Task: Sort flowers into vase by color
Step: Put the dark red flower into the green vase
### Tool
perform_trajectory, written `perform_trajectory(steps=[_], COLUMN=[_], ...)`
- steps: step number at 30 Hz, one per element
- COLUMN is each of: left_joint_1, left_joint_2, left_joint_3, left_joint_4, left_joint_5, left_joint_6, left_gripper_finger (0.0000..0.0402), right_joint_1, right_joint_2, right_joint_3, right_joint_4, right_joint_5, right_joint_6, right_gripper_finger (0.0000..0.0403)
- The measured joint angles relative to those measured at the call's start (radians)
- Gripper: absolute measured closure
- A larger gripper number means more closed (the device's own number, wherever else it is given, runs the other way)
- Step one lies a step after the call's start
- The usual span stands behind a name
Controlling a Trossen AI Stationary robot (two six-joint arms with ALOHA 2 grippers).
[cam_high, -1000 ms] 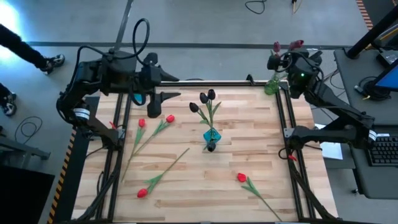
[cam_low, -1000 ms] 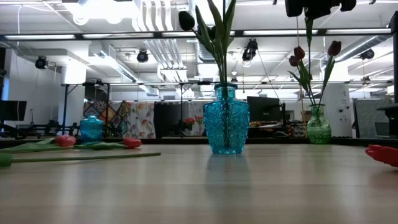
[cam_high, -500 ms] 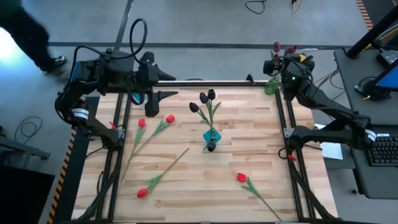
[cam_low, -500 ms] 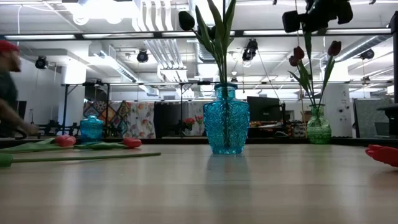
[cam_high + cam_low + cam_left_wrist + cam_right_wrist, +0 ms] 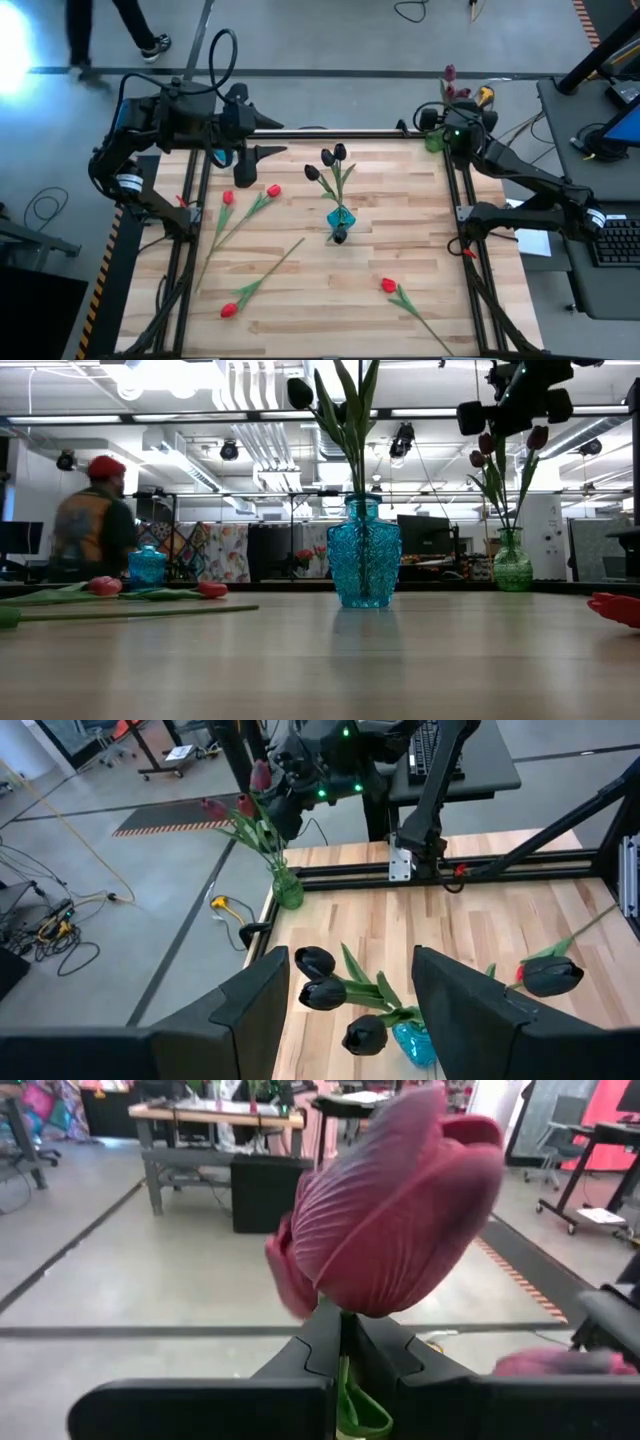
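A green vase [image 5: 435,140] [image 5: 512,563] stands at the table's far right corner with maroon tulips [image 5: 447,72] [image 5: 540,436] in it. My right gripper [image 5: 455,108] [image 5: 515,405] hangs above it, shut on a maroon tulip [image 5: 390,1220]. A blue vase [image 5: 340,218] [image 5: 364,565] in the middle holds black tulips [image 5: 335,155] [image 5: 318,978]. Several red tulips [image 5: 272,190] [image 5: 228,310] [image 5: 388,285] lie flat on the wood. My left gripper [image 5: 250,160] [image 5: 350,1020] hovers open over the far left. My right gripper pinches the maroon tulip's green stem [image 5: 348,1395] between its two fingers [image 5: 310,1355], just below the head. The head stands free beyond the fingertips. In the low view, stems [image 5: 505,500] run down from under the gripper into the green vase; which one is held I cannot tell.
A small blue vase [image 5: 225,158] [image 5: 147,565] sits below my left arm at the far left. Black frame rails [image 5: 455,200] run along the table's sides. A person [image 5: 95,525] walks in the room beyond the far edge. Bare wood lies near the front edge [image 5: 330,320].
My right gripper has come down and shifted a little toward the table's left, closer above the green vase, still shut on the maroon tulip. A person has walked across the room behind the table.
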Motion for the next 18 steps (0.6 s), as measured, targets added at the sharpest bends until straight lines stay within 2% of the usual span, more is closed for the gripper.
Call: perform_trajectory(steps=[9,18], left_joint_1=[0.0,0.0], left_joint_2=[0.001,0.001], left_joint_3=[0.0,0.0], left_joint_4=[0.0,-0.006], left_joint_5=[0.0,0.0], left_joint_6=[0.0,-0.005], left_gripper_finger=[0.0204,0.0204], right_joint_1=[0.0,-0.007], right_joint_2=[0.002,0.026], right_joint_3=[0.0,0.0], right_joint_4=[-0.153,-0.212], right_joint_5=[-0.005,-0.048], right_joint_6=[0.15,0.206], right_gripper_finger=[0.0385,0.0371])
